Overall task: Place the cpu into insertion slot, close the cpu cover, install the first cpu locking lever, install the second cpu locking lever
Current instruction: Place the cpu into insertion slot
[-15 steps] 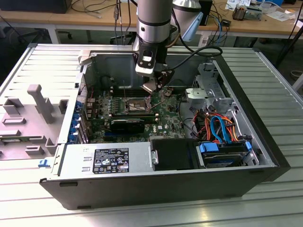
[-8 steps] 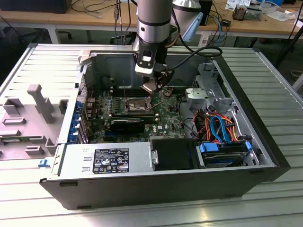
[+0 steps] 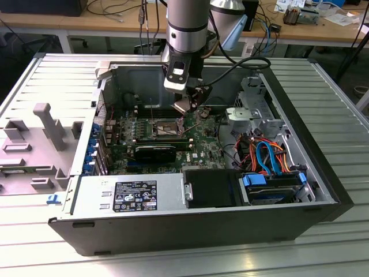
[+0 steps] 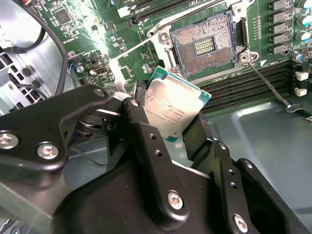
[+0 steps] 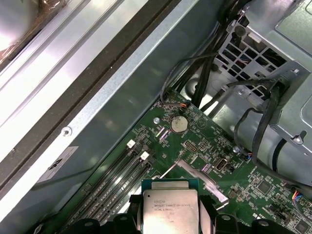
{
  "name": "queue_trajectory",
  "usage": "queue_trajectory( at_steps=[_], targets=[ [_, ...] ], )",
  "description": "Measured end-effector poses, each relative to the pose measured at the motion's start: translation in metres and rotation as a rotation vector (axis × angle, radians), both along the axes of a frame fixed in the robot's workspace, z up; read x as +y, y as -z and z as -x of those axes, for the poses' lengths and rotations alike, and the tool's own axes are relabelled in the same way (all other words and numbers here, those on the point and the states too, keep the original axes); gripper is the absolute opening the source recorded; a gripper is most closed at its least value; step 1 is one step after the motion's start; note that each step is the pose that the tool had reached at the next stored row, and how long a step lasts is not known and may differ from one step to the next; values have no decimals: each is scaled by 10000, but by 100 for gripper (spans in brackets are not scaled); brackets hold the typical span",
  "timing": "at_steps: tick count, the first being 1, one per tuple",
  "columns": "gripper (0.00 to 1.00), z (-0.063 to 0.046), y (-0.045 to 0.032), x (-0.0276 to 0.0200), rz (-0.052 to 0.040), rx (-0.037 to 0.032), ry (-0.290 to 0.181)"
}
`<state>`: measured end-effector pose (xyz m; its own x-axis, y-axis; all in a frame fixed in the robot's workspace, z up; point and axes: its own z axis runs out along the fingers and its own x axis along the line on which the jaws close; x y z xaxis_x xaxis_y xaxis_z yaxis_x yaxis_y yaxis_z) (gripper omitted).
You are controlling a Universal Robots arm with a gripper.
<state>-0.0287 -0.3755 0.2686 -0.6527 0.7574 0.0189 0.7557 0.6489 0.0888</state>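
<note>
Inside a robotics lab.
A robot arm [image 3: 185,29] hangs over an opened computer case [image 3: 202,231] on a ribbed metal bench [image 3: 340,115]; cable-strewn desks [image 3: 52,23] line the frame's top.

Within the black claw [image 4: 170,117] the cpu [image 4: 173,100] shows a scuffed silvery-grey top edged in teal-green, and just beyond the claw the insertion slot [image 4: 204,45] has a gold-brown, finely dotted contact field set in the dark green motherboard [image 4: 92,44].

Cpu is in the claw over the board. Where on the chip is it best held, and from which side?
By two opposite thin edges, approached from the lid side, as the claw grips the cpu now. It is flat and square; edge contact leaves the underside free for the insertion slot.
</note>
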Motion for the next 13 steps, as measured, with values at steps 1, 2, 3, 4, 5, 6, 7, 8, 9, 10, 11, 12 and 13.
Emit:
queue_trajectory(
  at_steps=[1, 2, 3, 4, 5, 6, 7, 8, 9, 10, 11, 12, 13],
  targets=[
    [55, 0, 0, 0, 0, 0, 12],
    [55, 0, 0, 0, 0, 0, 31],
    [55, 0, 0, 0, 0, 0, 43],
    [55, 0, 0, 0, 1, 0, 54],
    [55, 0, 1, 0, 0, 0, 65],
    [55, 0, 1, 0, 0, 0, 77],
    [55, 0, 1, 0, 0, 0, 103],
    [55, 0, 1, 0, 1, 0, 133],
    [55, 0, 2, 0, 1, 0, 147],
    [55, 0, 2, 0, 0, 0, 159],
    [55, 0, 2, 0, 1, 0, 172],
    [55, 0, 2, 0, 1, 0, 183],
    [55, 0, 2, 0, 0, 0, 200]
  ],
)
